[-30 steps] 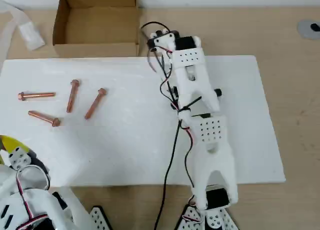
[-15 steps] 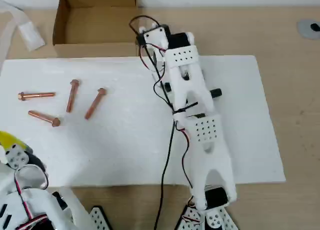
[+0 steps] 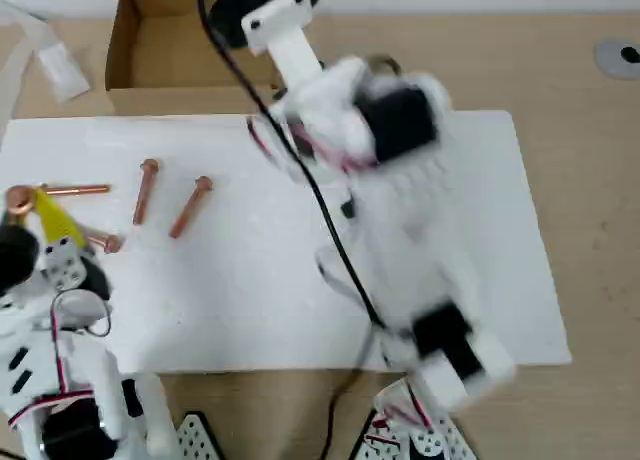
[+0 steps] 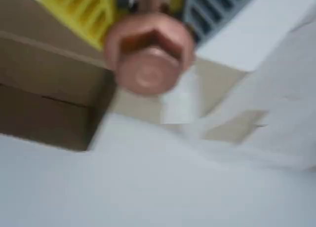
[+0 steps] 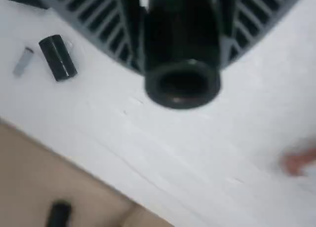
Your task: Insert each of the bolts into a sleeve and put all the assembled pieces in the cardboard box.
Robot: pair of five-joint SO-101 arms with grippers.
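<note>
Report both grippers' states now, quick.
Left gripper: closed on a copper bolt.
Right gripper: closed on a black sleeve.

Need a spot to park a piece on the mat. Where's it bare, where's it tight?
Bare mat between the loose bolts and the right arm, and a strip between that arm and the mat's right edge. Tight at the left end: those bolts plus the left claw holding a bolt.

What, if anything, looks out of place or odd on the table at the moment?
Nothing stands out. The loose bolts lie flat on the white mat, the cardboard box stands upright, the left gripper holds a bolt and the right gripper holds a sleeve.
</note>
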